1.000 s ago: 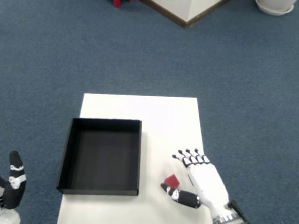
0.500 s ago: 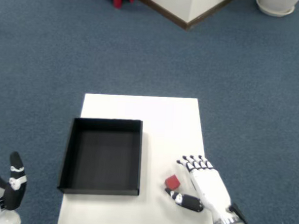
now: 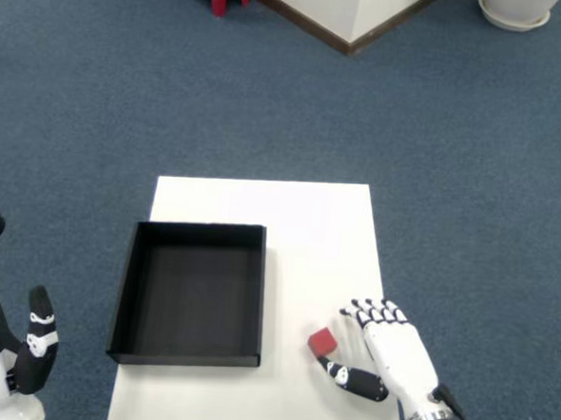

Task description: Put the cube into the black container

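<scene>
cube [image 3: 323, 342]: small, red, sits on the white table [image 3: 299, 221] near its front right, just right of the black container [image 3: 191, 292], outside it.
right hand [image 3: 386, 348]: palm down beside the cube, fingers spread, thumb [image 3: 351, 378] stretched out just in front of the cube; holds nothing, contact unclear.
black container: open tray on the table's left half, nothing inside.
left hand [image 3: 10, 341]: off the table's left edge, low in view.
floor: blue carpet [image 3: 97, 94].

matt black container [image 3: 188, 294], smooth white table [image 3: 299, 221], rough blue carpet [image 3: 125, 96]
</scene>
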{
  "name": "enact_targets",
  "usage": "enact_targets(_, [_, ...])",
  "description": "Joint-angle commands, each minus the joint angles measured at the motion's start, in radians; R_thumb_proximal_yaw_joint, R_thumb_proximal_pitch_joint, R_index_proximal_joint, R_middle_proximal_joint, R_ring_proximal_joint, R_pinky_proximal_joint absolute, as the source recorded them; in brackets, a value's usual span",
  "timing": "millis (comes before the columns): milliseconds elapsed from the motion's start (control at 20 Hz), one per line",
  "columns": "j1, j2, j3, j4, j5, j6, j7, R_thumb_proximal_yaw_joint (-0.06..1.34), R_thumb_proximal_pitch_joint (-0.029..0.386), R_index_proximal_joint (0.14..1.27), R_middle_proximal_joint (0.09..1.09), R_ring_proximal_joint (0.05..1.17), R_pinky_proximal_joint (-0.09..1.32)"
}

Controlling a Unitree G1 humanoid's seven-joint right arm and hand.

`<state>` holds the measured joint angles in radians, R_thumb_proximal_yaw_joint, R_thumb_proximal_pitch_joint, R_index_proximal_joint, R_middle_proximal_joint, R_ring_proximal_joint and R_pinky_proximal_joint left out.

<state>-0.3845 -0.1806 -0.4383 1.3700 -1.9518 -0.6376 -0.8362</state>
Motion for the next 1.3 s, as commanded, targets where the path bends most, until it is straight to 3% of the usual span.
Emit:
enact_targets(50, [-0.047,-0.022,0.002,-0.008,0.004,0.010,-0.059,0.50,-0.003,0.38,0.21,0.20,-0.02])
enact_targets(650, [-0.034,0.004,0.016,0.043,-0.022,0.081,-0.057,0.50,0.005,0.41,0.23,0.21,-0.01])
enact_targets(1000, [-0.014,0.021,0.036,0.049,-0.022,0.100,-0.063,0.50,0.100,0.45,0.24,0.22,-0.01])
enact_targets(1300, [-0.015,0.027,0.047,0.046,-0.022,0.107,-0.078,0.47,0.126,0.47,0.25,0.22,-0.01])
